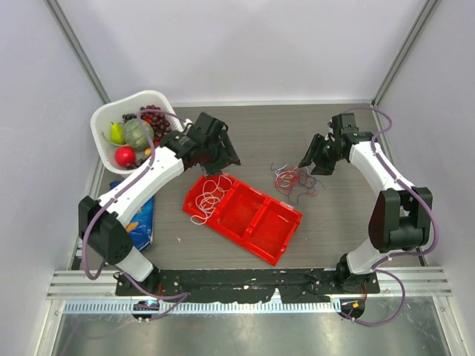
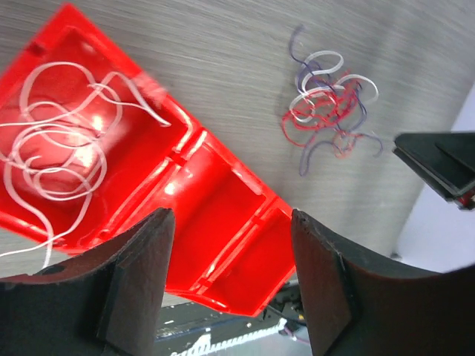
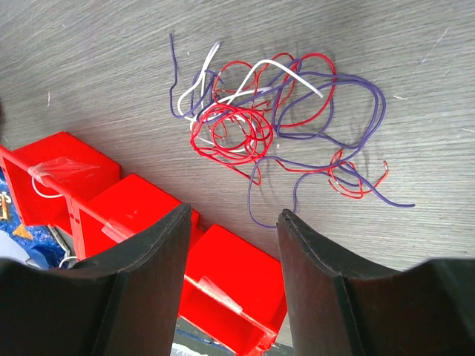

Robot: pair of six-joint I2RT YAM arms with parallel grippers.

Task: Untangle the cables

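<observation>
The right jaws stand open with nothing between them, poised above the surface (image 1: 349,215) just on the back right side of the tangle (image 3: 260,119). The left jaws are open and empty too, hanging over the red tray (image 2: 223,193).

The tangle lies on the bare surface beside the tray, touching neither arm. It is a loose knot of red, purple and white wires, with purple tails trailing outward. A separate bunch of white wire (image 2: 59,141) lies in the tray's end compartment, and one loop seems to spill over the rim.

The likeliest trouble is at the middle of the knot. There the red loops cross so closely that closing the jaws would probably catch several strands at once. Pulling would then tighten the knot or drag the whole bunch along the surface. A free tail looks the safer hold, but wire this thin may slip out of the jaws or lie too flat to pinch. A low sweep by the left arm could also snag the spilled white loop.
</observation>
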